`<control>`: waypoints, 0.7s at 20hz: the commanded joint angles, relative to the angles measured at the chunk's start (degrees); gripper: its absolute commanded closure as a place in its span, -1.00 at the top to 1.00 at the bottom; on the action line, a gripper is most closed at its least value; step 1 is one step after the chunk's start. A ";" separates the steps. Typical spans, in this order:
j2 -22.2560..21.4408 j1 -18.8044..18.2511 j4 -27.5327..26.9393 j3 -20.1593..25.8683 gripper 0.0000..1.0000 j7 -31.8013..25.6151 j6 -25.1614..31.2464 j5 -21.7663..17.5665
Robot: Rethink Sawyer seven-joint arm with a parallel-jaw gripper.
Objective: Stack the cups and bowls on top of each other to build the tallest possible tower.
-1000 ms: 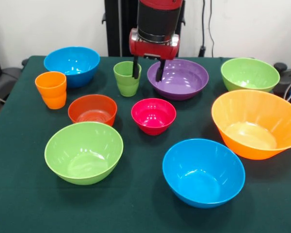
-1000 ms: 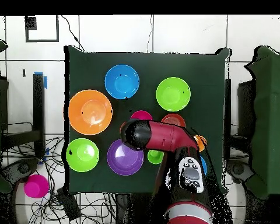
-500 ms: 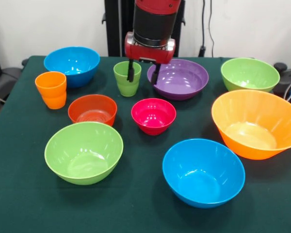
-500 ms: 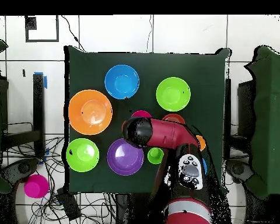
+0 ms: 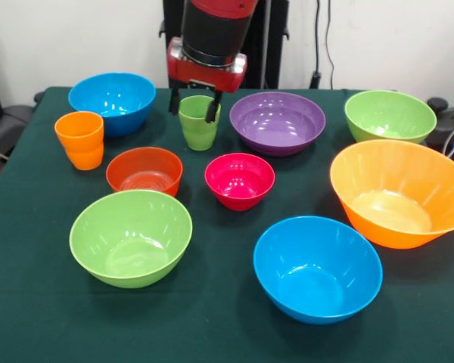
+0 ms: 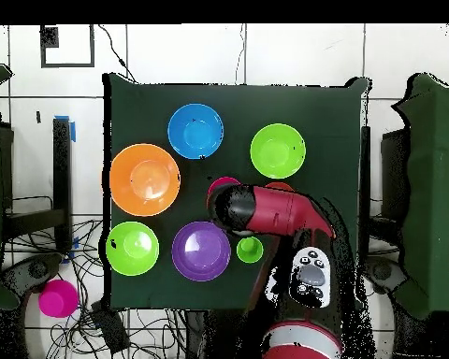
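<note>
My hand (image 5: 193, 108) hangs spread near the light green glossy plastic cup (image 5: 197, 122), fingers clear of its rim; it stands on the dark green worktop (image 5: 212, 333) beside the purple bowl (image 5: 277, 122).

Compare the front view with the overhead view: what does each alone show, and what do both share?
Front only: the pincer, open in the air near the light green cup. Overhead only: the floor beside the table, with a pink round thing on it; here the arm hides the pincer. Both: that cup, the purple bowl beside it and the large orange bowl.
</note>
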 commanded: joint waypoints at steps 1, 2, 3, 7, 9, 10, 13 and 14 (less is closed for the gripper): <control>-0.08 0.79 -4.22 1.36 1.00 1.39 7.00 -3.66; -0.55 1.07 -3.92 1.11 1.00 1.65 7.42 -3.56; -1.15 1.47 -3.35 0.86 1.00 1.94 7.67 -3.47; -1.52 2.04 -2.29 0.74 1.00 2.92 8.27 -2.67; -1.51 2.28 -0.81 0.30 1.00 3.99 8.02 -2.13; -1.60 2.42 0.20 0.01 1.00 4.63 7.77 -1.85; -1.01 2.16 2.42 -0.03 1.00 5.30 5.94 -1.52; -0.75 2.04 2.99 0.00 1.00 5.41 5.26 -1.50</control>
